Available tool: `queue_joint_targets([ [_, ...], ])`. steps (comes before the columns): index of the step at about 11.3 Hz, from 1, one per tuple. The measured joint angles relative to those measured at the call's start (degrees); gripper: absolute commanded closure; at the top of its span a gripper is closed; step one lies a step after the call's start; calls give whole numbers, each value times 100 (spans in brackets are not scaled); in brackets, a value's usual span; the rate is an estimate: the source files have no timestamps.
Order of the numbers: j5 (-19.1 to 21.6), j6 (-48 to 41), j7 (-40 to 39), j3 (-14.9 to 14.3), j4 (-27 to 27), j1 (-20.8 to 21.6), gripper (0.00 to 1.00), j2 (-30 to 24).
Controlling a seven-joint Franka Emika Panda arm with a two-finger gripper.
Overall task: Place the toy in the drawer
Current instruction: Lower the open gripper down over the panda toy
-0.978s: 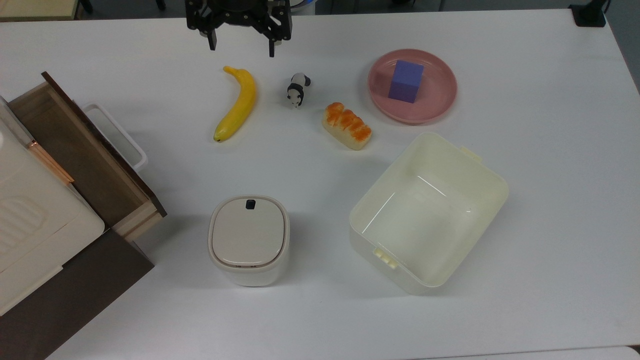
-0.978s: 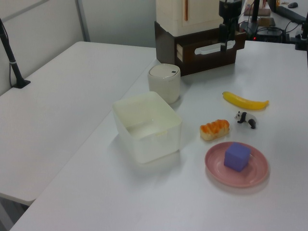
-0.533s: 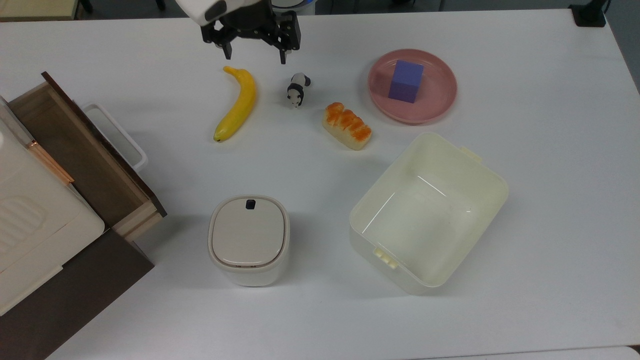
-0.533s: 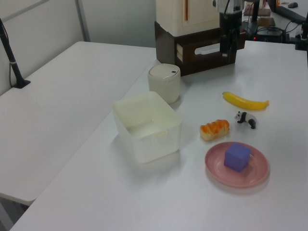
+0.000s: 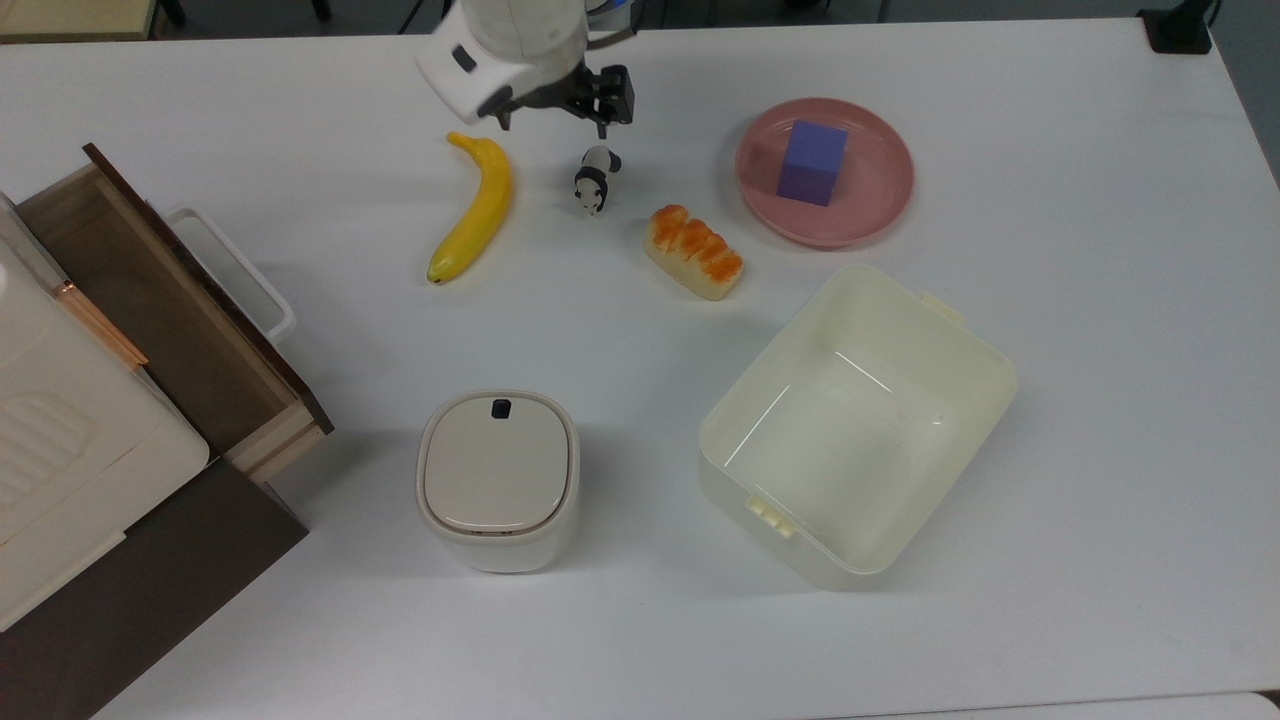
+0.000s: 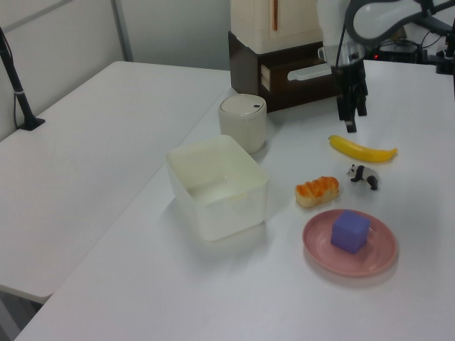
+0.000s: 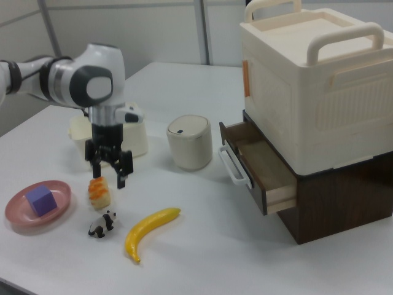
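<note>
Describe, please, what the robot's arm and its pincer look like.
The arm has rounded white shells with grey-black joint sections between them. Its pincer is black: a blocky black body carrying two thin, straight black fingers. I see no markings.

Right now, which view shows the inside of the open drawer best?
The top view: it looks straight down into the drawer, showing its bare wooden floor and sides. The right view shows the drawer pulled out at an angle, part of the interior visible. In the left view the drawer is far off, mostly just its front and white handle.
</note>
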State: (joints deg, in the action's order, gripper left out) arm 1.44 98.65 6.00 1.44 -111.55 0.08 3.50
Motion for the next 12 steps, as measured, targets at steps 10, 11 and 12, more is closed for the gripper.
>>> queue_joint_targets([
  [10, 26, 962, 892, 4, -947, 255, 47, 461],
  [11, 26, 963, 903, 3, -947, 259, 53, 488],
  [12, 26, 964, 904, 3, -947, 259, 56, 499],
])
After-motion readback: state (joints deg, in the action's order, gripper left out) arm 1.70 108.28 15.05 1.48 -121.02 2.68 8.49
